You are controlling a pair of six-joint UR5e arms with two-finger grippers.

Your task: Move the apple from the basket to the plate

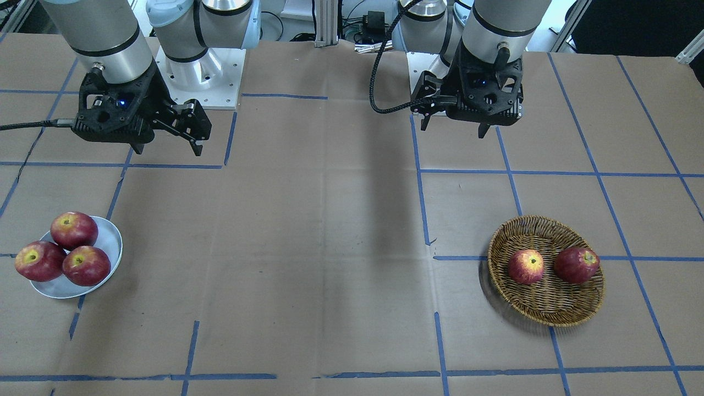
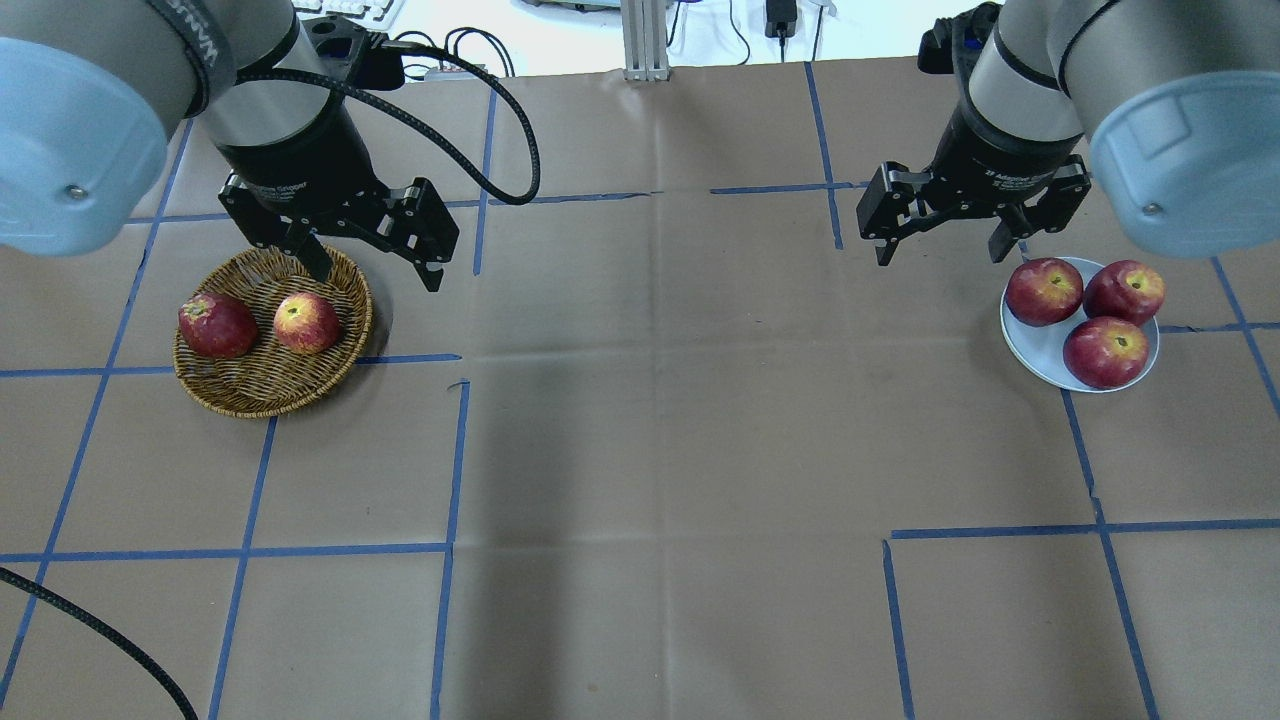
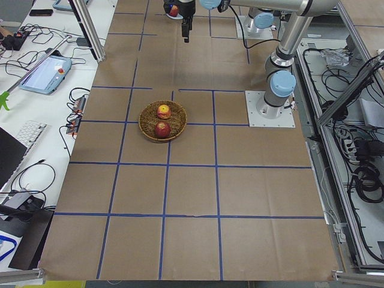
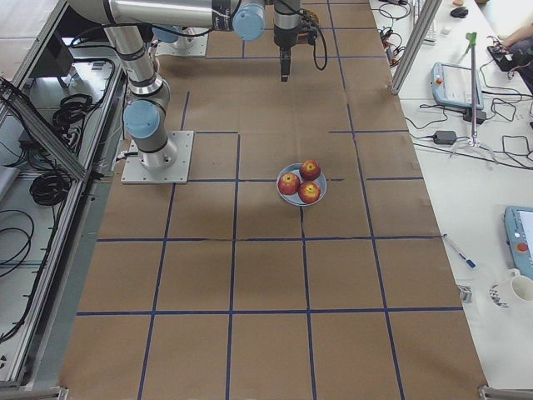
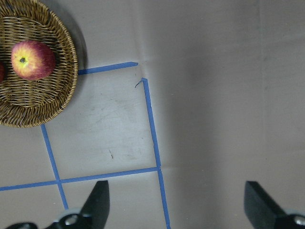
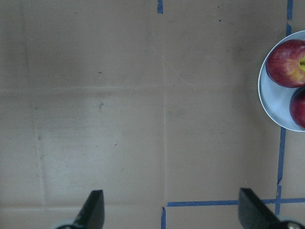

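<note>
The pinkish-red, yellow-streaked apple [image 2: 307, 323] lies in the wicker basket [image 2: 250, 405] beside a darker red apple [image 2: 217, 325]. In the front view the apple [image 1: 526, 267] is the left one in the basket [image 1: 550, 316]. My left gripper [image 2: 376, 275] is open and empty, hovering above the table just behind and to the right of the basket. Its wrist view shows the apple [image 5: 32, 59] at the upper left. The pale plate [image 2: 1040, 345] at the right holds three red apples. My right gripper [image 2: 940, 252] is open and empty, above the table to the left of the plate.
Brown paper with blue tape lines covers the table. The plate's three apples [image 1: 74, 253] fill most of it. The plate's edge [image 6: 274, 102] shows at the right of the right wrist view. Arm bases and cables stand along the robot's side.
</note>
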